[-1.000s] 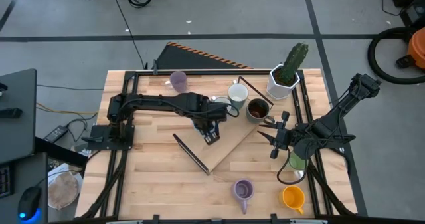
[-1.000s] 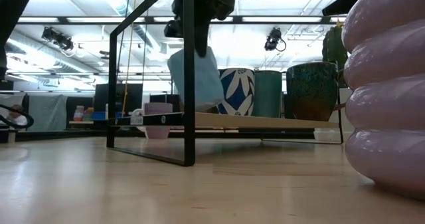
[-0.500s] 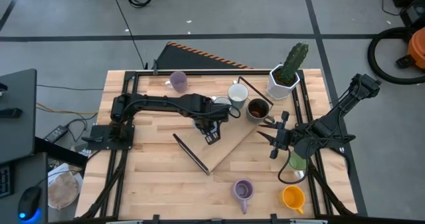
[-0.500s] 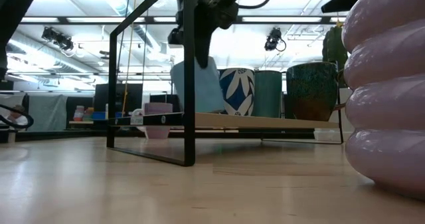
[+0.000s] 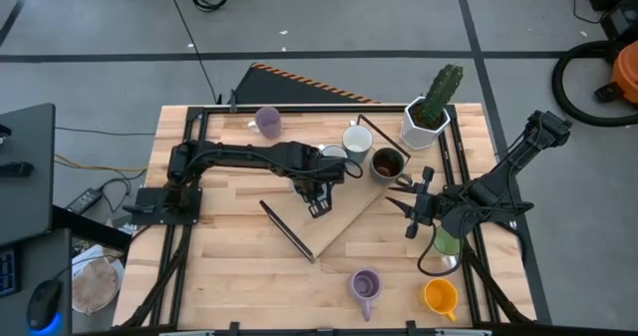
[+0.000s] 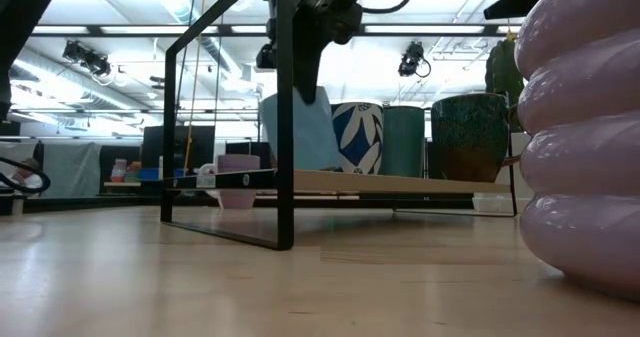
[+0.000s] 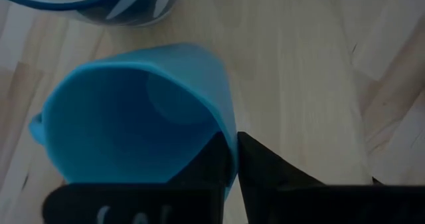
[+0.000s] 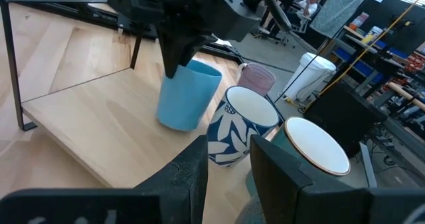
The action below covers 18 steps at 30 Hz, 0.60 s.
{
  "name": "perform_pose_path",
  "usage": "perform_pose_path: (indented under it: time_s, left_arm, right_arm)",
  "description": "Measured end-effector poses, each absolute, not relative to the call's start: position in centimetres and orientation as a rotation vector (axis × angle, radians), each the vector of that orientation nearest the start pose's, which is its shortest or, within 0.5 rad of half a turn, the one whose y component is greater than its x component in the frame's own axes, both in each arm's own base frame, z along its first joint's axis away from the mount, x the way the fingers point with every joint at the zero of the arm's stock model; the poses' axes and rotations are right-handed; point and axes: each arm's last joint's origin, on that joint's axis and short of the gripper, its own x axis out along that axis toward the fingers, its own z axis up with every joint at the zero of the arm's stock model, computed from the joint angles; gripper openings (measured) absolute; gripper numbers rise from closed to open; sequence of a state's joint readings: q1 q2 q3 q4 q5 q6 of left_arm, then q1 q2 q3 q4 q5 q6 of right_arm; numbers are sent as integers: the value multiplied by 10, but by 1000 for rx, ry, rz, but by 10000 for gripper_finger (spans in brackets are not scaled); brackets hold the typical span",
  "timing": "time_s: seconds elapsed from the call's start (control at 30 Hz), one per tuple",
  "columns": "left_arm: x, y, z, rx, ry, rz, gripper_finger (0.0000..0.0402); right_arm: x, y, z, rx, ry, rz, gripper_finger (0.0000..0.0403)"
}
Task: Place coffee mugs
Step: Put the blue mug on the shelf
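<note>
Blue mug now lower, down on the board

Left gripper fingers straddle its rim, pinching the wall; right gripper waits by the table's right edge, fingers apart; high view counts two purple mugs, one orange, two white inside, one brown, one green.

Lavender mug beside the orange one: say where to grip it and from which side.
Probably pinch the lavender mug by its rim wall, coming straight down, one of the jaws inside, one outside. It stands upright, mouth open upward; its handle juts toward the table's near edge, so take the opposite wall.
</note>
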State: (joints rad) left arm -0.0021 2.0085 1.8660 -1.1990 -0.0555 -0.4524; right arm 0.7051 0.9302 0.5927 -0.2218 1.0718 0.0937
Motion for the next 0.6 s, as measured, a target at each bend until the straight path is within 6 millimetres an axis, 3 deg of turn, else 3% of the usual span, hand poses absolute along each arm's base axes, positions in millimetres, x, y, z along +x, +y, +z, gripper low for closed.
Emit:
perform_pose_path:
  time_s: [0.3, 0.6]
  left_arm:
    - [407, 2, 272, -325, 1293, 341, 42]
    - [409, 2, 272, -325, 1267, 341, 76]
  right_arm:
    - [155, 99, 247, -345, 337, -372, 118]
    - [155, 99, 247, -345, 337, -372, 118]
